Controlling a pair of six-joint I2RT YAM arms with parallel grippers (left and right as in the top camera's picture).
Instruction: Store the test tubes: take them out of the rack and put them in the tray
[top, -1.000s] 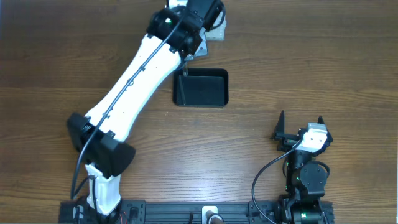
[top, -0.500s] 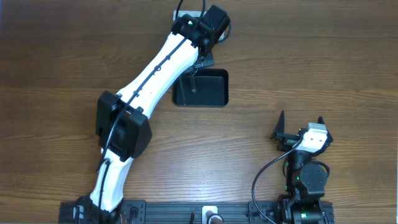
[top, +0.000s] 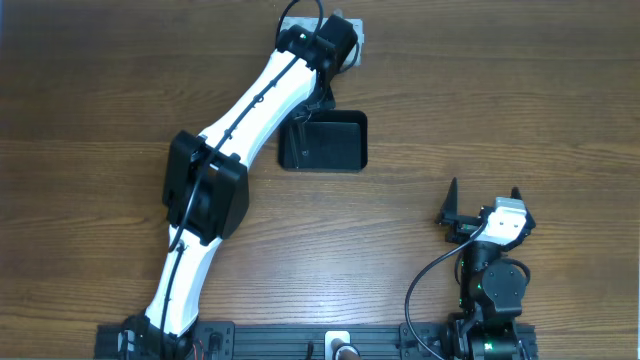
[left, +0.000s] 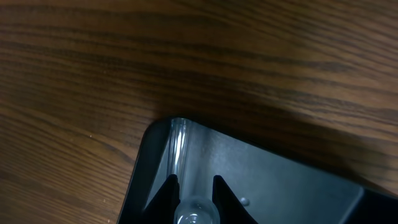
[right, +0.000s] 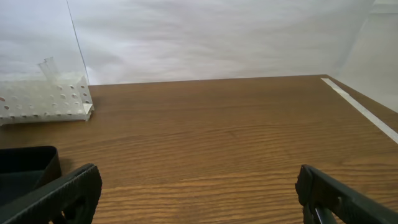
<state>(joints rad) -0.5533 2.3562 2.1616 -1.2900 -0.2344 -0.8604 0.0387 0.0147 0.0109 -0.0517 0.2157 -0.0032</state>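
Observation:
My left gripper (top: 303, 120) is down in the far-left corner of the black tray (top: 362, 140). In the left wrist view the gripper (left: 193, 182) is shut on a clear test tube (left: 177, 149), which slants down against the tray's inner wall (left: 280, 186). The white test tube rack (top: 352, 50) stands just beyond the tray, half covered by my left arm. In the right wrist view the rack (right: 43, 99) carries one upright tube (right: 47, 67), with the tray (right: 25, 163) nearer. My right gripper (top: 478, 205) rests open near its base, with nothing between its fingers.
The table is mostly bare wood round the tray. My left arm lies diagonally across the left half of the table up to the tray. A strip of pale tape (right: 360, 112) marks the table near its right edge, and a white backdrop rises behind the rack.
My left arm has swung from the rack side towards the tray and lowered the tube into the tray's left corner. The right arm has not moved.

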